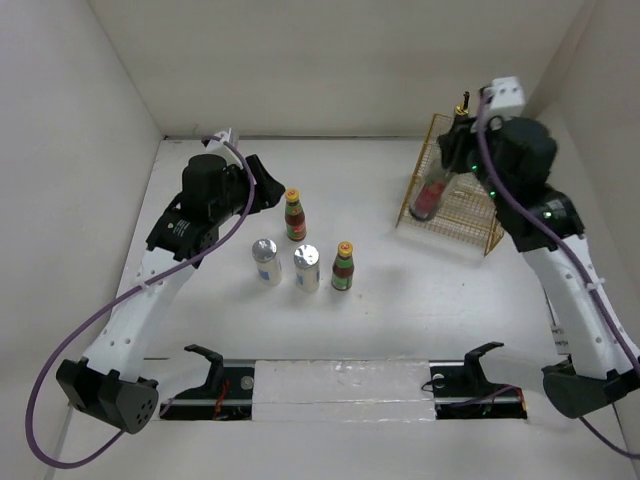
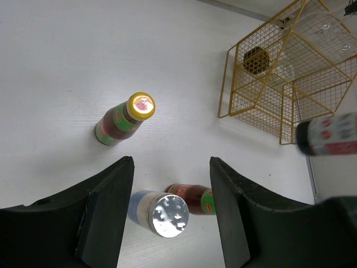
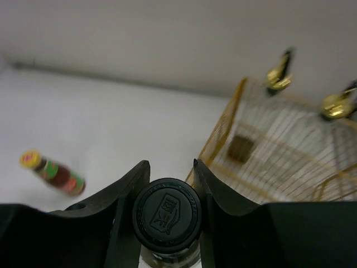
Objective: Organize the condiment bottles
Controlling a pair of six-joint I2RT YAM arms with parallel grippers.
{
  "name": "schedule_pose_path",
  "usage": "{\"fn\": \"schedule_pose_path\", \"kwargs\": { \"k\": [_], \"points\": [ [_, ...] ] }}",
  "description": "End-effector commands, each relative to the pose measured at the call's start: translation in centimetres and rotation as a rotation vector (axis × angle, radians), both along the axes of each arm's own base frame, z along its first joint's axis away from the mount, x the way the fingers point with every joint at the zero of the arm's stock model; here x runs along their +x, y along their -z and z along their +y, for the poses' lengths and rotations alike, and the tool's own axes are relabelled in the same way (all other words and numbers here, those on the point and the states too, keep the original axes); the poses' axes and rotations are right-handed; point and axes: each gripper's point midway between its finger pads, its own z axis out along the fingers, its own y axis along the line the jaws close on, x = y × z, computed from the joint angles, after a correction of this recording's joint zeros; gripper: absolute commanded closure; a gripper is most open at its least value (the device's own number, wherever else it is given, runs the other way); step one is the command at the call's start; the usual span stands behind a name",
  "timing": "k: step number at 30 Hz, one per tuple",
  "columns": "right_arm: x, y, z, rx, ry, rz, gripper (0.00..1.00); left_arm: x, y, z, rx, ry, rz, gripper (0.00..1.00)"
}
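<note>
Yellow wire basket [image 1: 470,222] at the far right of the white table [image 1: 400,290], taken as the reference for all positions. The right gripper [image 3: 170,167] was clamped narrow on the black-knobbed jar [image 3: 167,215], one finger pressed against each side of the round knob. It held the jar tilted at the basket's left edge, red label showing on the glass. Whether the jar was inside the wire wall or just outside it could not be told. On the basket's far side rose two gold pourers, one [image 3: 277,75] and its neighbour [image 3: 337,103], belonging to the clear glass bottles, whose bodies were hard to make out through the mesh. Well to the left of the basket, four containers stood upright and apart on the table. One yellow-capped sauce bottle [image 1: 294,213] stood farthest back. In a row in front of it were a silver-topped shaker [image 1: 266,260], a second shaker [image 1: 306,267] and, nearest the basket, a second sauce bottle [image 1: 344,265]. The left gripper [image 2: 172,167] hung above this group, farther from the basket than any of the four, with its jaws moderately wide and nothing between them.
</note>
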Motion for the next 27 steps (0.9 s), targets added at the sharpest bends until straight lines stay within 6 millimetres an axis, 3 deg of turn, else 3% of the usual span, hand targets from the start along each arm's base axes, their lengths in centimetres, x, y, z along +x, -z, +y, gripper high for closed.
{"fn": "schedule_pose_path", "kwargs": {
  "k": [1, 4, 5, 8, 9, 12, 16, 27],
  "points": [
    [-0.1, -10.0, -6.8, 0.035, 0.19, -0.241, 1.0, -0.1, -2.5, -0.2, -0.026, 0.015, -0.083, 0.48],
    [0.8, -12.1, -9.6, 0.038, 0.245, -0.274, 1.0, -0.1, -2.5, -0.2, -0.026, 0.015, -0.083, 0.48],
    [1.3, -12.6, -11.8, 0.032, 0.303, -0.283, 1.0, -0.1, -2.5, -0.2, -0.026, 0.015, -0.083, 0.48],
    [3.0, -13.8, -14.3, 0.027, 0.346, -0.304, 1.0, 0.2, -2.6, -0.3, -0.018, 0.018, -0.087, 0.48],
    [3.4, -14.0, -16.3, 0.028, 0.39, -0.306, 1.0, 0.2, -2.6, -0.3, -0.018, 0.018, -0.087, 0.48],
    [4.9, -14.9, -19.0, 0.032, 0.448, -0.327, 1.0, 0.2, -3.5, -0.2, -0.018, 0.021, -0.109, 0.48],
    [5.9, -16.2, -22.0, 0.036, 0.517, -0.374, 1.0, 0.4, -3.2, -0.3, -0.015, 0.021, -0.101, 0.48],
    [9.5, -17.8, -25.1, 0.065, 0.536, -0.422, 1.0, 0.4, -2.7, -0.3, -0.003, 0.025, -0.094, 0.48]
  ]
}}
